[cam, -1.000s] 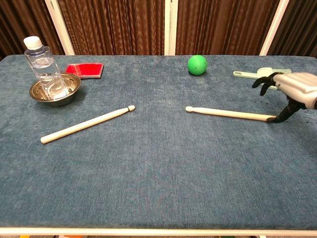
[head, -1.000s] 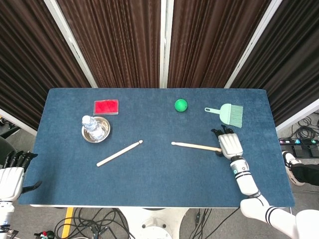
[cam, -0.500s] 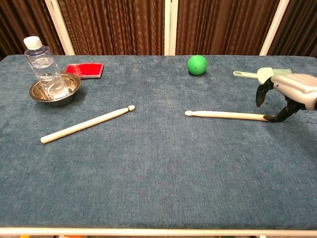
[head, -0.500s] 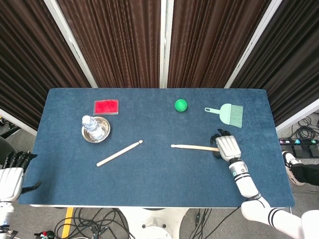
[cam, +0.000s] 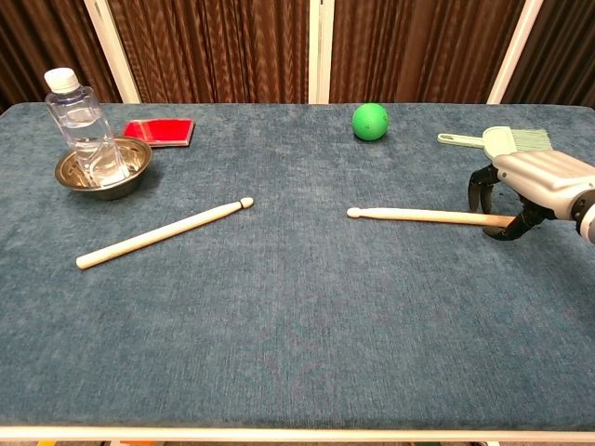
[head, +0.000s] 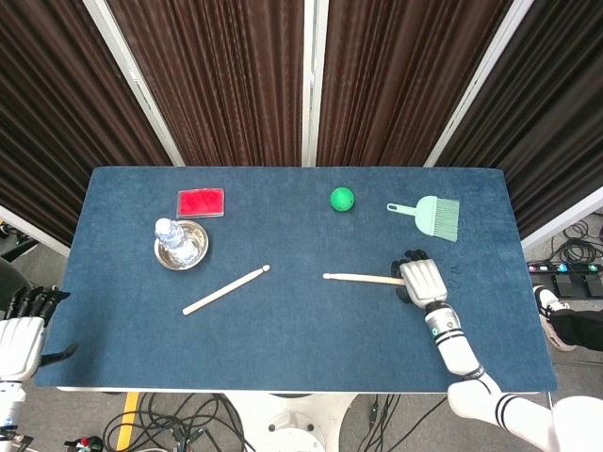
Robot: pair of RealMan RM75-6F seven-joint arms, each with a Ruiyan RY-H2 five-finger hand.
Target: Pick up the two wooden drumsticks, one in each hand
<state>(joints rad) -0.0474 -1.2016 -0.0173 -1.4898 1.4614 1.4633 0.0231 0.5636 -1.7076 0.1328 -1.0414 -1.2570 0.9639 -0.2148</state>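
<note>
A desk (head: 283, 348) covered in dark blue cloth fills the middle of the room. Behind its far edge hang dark brown pleated curtains (head: 217, 75), split by white frame bars (head: 314, 80). Below the near edge, black cables (head: 179, 414) tangle on a pale floor (head: 57, 273). More cables lie past the right edge. Light is even.

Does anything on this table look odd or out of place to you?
One thing: a water bottle stands upright inside a small metal bowl, an unusual spot for it. Nothing looks spilled or broken. The two drumsticks lie flat, angled differently, with the right hand over one's butt end.
</note>
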